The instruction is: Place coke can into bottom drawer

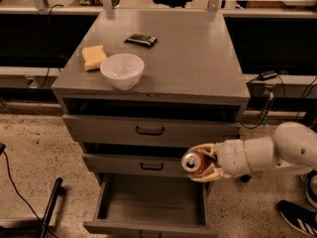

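Grey metal drawer cabinet (163,48), seen from above and in front, on a speckled floor (34,148). The white arm (270,155) enters from the right edge and reaches leftward at the height of the middle drawer front. The gripper (196,163) lies in front of the right part of that front, above the right rear corner of the open bottom drawer (148,202).

The jaws are closed around the coke can (192,161): one pale finger (204,147) curves over it and the other passes beneath, each touching the can's side. The can is held clear of every surface, tipped on its side, with its silver top turned toward the camera and to the left and its red body toward the wrist. It is not inside the drawer.

The bottom drawer is pulled out toward the camera, showing a plain grey tray floor and low side walls. The top drawer front (109,128) and the middle drawer front (114,163) above it each carry a black loop handle.

On the cabinet top stand a white bowl (122,69) near the front left edge, a yellow sponge (93,57) just beside it to the left, and a dark flat packet (140,39) farther back.
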You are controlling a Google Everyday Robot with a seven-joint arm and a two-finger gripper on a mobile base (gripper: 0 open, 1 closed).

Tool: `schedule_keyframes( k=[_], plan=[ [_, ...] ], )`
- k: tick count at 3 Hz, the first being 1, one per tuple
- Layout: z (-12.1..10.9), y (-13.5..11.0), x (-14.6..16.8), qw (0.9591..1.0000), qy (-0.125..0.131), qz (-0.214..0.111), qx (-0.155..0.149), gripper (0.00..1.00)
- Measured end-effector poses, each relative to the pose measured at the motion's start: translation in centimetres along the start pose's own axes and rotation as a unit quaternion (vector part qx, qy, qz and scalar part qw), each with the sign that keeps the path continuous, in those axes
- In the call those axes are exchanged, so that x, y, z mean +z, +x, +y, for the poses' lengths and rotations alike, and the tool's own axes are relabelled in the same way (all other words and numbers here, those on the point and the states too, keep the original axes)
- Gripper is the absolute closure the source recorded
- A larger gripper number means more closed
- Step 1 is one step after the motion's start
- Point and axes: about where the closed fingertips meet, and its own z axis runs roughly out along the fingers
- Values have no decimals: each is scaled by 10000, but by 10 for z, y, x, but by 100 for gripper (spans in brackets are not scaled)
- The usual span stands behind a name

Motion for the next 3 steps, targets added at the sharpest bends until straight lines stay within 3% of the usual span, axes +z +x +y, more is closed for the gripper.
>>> schedule_keyframes(
  k=[1, 2, 3],
  plan=[
    [2, 4, 3, 10000, 9, -9, 47, 100],
    [3, 41, 10, 9991, 60, -56, 422, 100],
    [18, 112, 19, 9941, 304, -307, 991, 100]
  ],
)
